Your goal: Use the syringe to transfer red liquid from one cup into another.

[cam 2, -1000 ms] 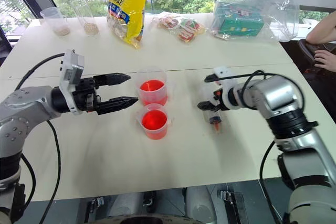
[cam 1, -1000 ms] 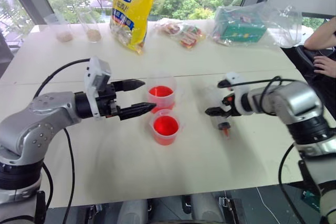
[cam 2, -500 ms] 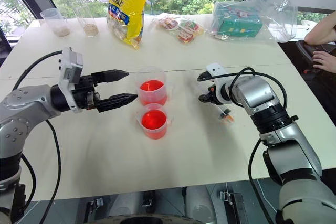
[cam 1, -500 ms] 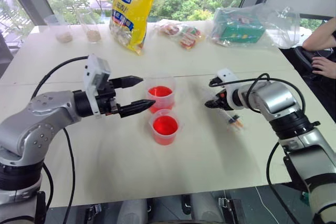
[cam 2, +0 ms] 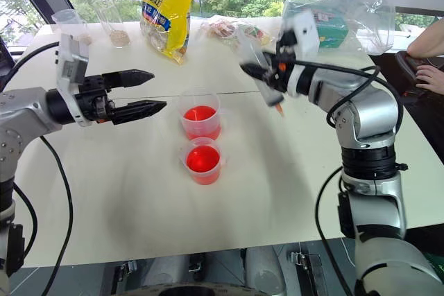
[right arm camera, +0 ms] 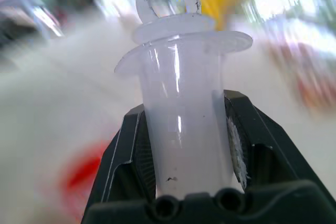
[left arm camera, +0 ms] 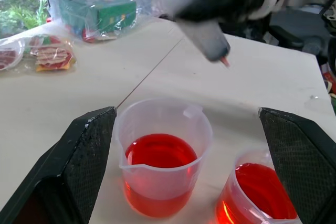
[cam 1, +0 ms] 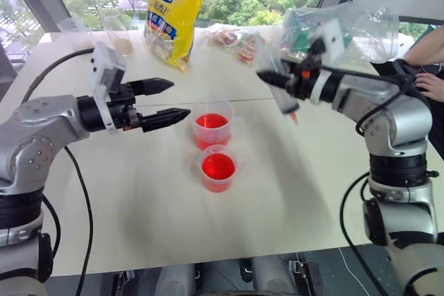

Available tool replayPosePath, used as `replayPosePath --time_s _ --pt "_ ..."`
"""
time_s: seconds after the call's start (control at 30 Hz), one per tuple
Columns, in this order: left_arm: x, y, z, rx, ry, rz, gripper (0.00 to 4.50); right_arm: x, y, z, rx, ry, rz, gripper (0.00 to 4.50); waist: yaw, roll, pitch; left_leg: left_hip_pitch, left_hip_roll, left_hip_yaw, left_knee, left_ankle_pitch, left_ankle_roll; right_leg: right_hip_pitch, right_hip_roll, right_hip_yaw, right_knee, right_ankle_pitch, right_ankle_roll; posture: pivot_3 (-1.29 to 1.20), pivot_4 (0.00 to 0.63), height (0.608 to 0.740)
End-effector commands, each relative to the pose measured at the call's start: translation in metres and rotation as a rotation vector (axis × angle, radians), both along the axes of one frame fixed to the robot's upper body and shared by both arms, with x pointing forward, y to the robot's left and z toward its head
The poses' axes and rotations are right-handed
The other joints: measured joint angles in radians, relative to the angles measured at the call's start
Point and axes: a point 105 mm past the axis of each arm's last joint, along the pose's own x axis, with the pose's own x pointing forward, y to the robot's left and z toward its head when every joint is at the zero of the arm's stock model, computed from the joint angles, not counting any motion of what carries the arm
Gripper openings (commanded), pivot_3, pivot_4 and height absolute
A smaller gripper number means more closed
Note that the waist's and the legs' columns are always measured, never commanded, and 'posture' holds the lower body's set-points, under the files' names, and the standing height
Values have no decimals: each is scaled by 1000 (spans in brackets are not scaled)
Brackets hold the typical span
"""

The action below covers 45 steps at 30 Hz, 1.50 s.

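My right gripper (cam 2: 267,74) is shut on the syringe (cam 1: 286,102) and holds it in the air, right of the cups and above them. The syringe is tilted, with its orange tip (cam 2: 279,109) pointing down; the barrel (right arm camera: 181,129) sits between both pads, plunger ring on top. The taller cup (cam 1: 211,126) with red liquid (left arm camera: 160,153) stands mid-table. The shorter cup (cam 1: 218,170), filled higher with red liquid, stands just in front of it. My left gripper (cam 1: 179,98) hovers open and level, left of the taller cup, holding nothing.
At the back of the table stand a yellow bag (cam 1: 175,12), snack packets (cam 1: 239,43) and a green box in a clear bag (cam 1: 326,29). Two clear cups with beige grains (cam 2: 114,25) stand back left. A person's arm (cam 1: 423,53) rests at the right edge.
My right gripper shut on the syringe lying on the table, then lifted it up and toward the cups. My left gripper rose a little and drew away from the cups.
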Motion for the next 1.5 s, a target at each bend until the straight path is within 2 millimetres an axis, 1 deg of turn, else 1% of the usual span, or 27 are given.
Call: replayPosePath --time_s 0.03,0.1,0.13,0.2,0.27,0.37,0.43,0.53,0.6,0.77,0.93,1.1,1.3,1.37,1.5 --pt "-2 2 16 10 -67 -6 4500 -12 15 41 190 -160 79 1443 1 0 0 0 0 0 0 0 0 0 0 0 1 0 0 0 150 740" --pt "-2 2 17 11 -68 -10 4500 -12 27 46 273 -204 117 1443 4 0 0 0 0 0 0 0 -1 0 -1 0 1 0 0 0 150 740" --pt "-3 1 17 12 -68 -13 4500 -10 33 45 314 -209 129 1443 5 0 0 0 0 0 0 0 -1 0 -1 0 1 0 0 0 150 740" --pt "-4 1 17 13 -69 -16 4500 -8 41 41 364 -209 153 1443 5 0 0 0 0 0 0 0 -1 0 -2 0 1 0 0 0 150 740" --pt "-5 1 18 13 -71 -18 4500 -6 46 32 394 -195 165 1443 5 0 0 0 -1 0 0 0 -1 0 -2 0 1 0 0 0 150 740" --pt "-6 1 20 9 -75 -17 4500 -2 51 13 412 -180 168 1443 4 0 0 0 -1 0 0 1 -1 0 -2 0 1 0 0 0 150 740" --pt "-8 1 19 6 -75 -15 4500 1 55 -10 428 -133 166 1443 2 0 0 0 0 0 0 1 -2 0 -2 0 1 0 0 0 150 740" --pt "-9 0 19 1 -75 -14 4500 1 57 -36 424 -98 171 1443 0 1 0 0 0 0 0 1 -3 0 -2 0 1 0 0 0 150 740" --pt "-9 0 19 0 -77 -13 4500 0 60 -48 409 -81 178 1443 -1 1 1 0 0 0 0 1 -2 0 -2 0 2 0 0 0 150 740" --pt "-9 -2 21 -4 -78 -16 4500 0 67 -68 364 -54 190 1443 -1 1 0 1 0 -1 0 1 -2 0 -2 0 4 0 0 0 150 740" --pt "-9 -4 22 -6 -80 -21 4500 -5 72 -82 296 -72 206 1443 0 1 0 1 0 -1 0 1 -3 0 -2 0 5 0 0 0 150 740" --pt "-9 -6 21 -8 -80 -26 4500 -12 79 -89 275 -80 226 1443 0 1 0 1 0 -1 0 2 -3 -1 -2 0 5 0 0 0 150 740" --pt "-8 -11 20 -9 -82 -41 4500 -12 85 -99 256 -69 234 1443 1 1 0 1 0 -1 0 2 -4 -1 -2 0 6 0 -1 0 150 740" --pt "-8 -13 22 -18 -88 -46 4500 -12 86 -99 254 -68 237 1443 1 1 0 1 0 -1 0 2 -4 -1 -2 0 6 0 -1 0 150 740" --pt "-5 -24 31 -96 -94 -67 4500 -13 91 -103 229 -76 249 1443 1 1 0 2 0 -1 0 2 -4 0 -2 0 7 0 -1 0 150 740"
